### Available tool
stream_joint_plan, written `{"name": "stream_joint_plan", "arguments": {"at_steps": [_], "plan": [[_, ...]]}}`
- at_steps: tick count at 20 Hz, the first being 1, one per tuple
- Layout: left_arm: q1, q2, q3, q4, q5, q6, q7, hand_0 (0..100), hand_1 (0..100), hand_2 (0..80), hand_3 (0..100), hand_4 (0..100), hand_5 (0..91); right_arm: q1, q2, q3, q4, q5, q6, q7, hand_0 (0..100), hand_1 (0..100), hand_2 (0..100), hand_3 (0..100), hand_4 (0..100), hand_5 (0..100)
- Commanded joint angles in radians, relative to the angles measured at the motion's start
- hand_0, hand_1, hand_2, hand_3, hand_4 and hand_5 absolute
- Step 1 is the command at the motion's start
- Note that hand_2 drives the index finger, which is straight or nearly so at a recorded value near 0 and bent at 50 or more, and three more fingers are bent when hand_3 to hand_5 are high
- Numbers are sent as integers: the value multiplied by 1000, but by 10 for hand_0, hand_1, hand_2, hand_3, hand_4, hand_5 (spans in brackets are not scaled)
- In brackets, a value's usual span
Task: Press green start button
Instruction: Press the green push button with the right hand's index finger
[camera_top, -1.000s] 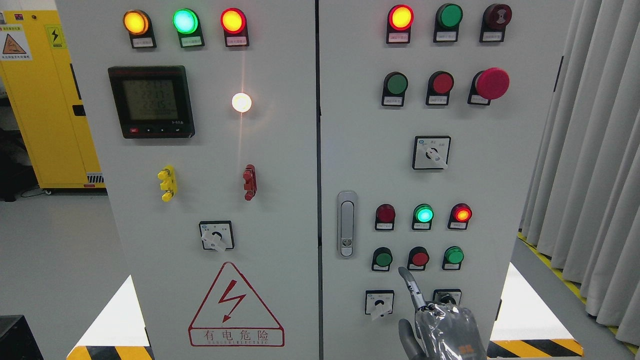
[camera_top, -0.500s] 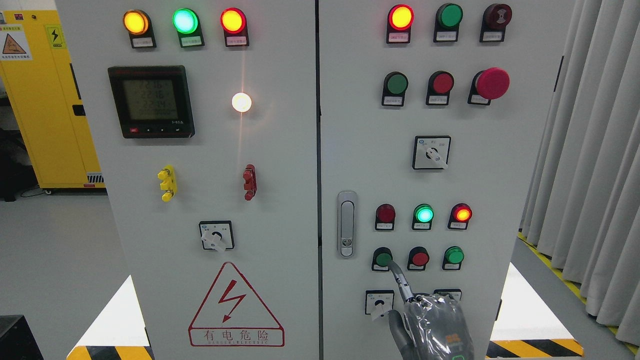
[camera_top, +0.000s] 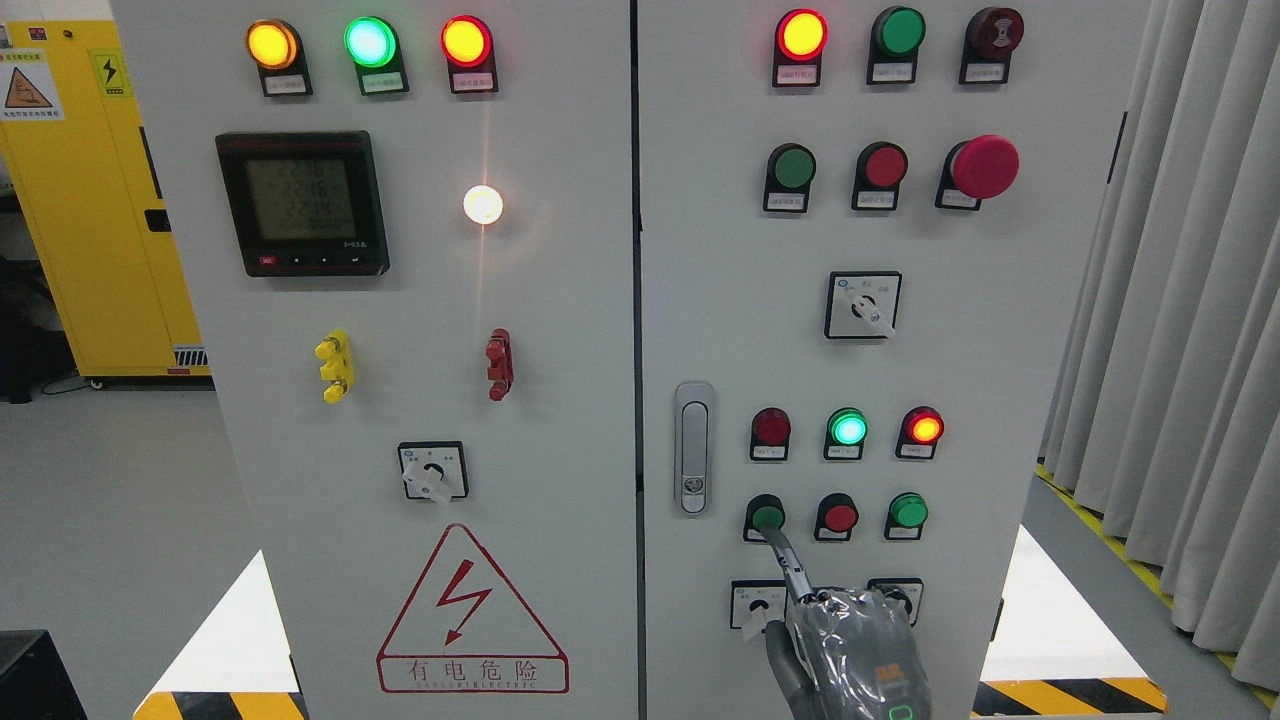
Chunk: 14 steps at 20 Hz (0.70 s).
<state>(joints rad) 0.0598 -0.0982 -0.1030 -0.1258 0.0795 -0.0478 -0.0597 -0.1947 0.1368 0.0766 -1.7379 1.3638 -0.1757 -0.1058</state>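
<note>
On the right cabinet door, the lower button row starts with a green push button (camera_top: 767, 516), followed by a red button (camera_top: 840, 517) and a second green button (camera_top: 909, 510). My right hand (camera_top: 850, 655), in a grey glove, rises from the bottom edge. Its index finger (camera_top: 787, 560) is stretched out up and to the left, and the other fingers are curled. The fingertip touches the lower edge of the leftmost green button. How far the button is pushed in does not show. The left hand is out of view.
Above the row are a dark red lamp (camera_top: 771, 427), a lit green lamp (camera_top: 848, 428) and a lit red lamp (camera_top: 924, 428). Rotary switches (camera_top: 757, 606) sit beside the hand, and a door handle (camera_top: 693, 447) to the left. Grey curtains (camera_top: 1180, 330) hang at the right.
My right hand has moved left and slightly forward. Its index fingertip went from below the red button to the lower edge of the leftmost green button.
</note>
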Motion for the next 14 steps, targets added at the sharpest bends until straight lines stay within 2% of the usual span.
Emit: {"name": "stream_joint_plan", "arguments": {"at_steps": [1,9,14], "plan": [[0,0,-1,0,-1,0,0,120,556,0,0,0,0,-5,1,-1,21,-5,-1,0,664,1000,0,968,965,1000],[0,0,0,0,0,0,0,120,556,0,0,0,0,-14,1,-6,15,-6,1,2,672,1000,0,972,969,1000],[0,0,0,0,0,0,0,120,556,0,0,0,0,-19,1,-15,20,-8,1,17,687,1000,0,975,977,1000]]}}
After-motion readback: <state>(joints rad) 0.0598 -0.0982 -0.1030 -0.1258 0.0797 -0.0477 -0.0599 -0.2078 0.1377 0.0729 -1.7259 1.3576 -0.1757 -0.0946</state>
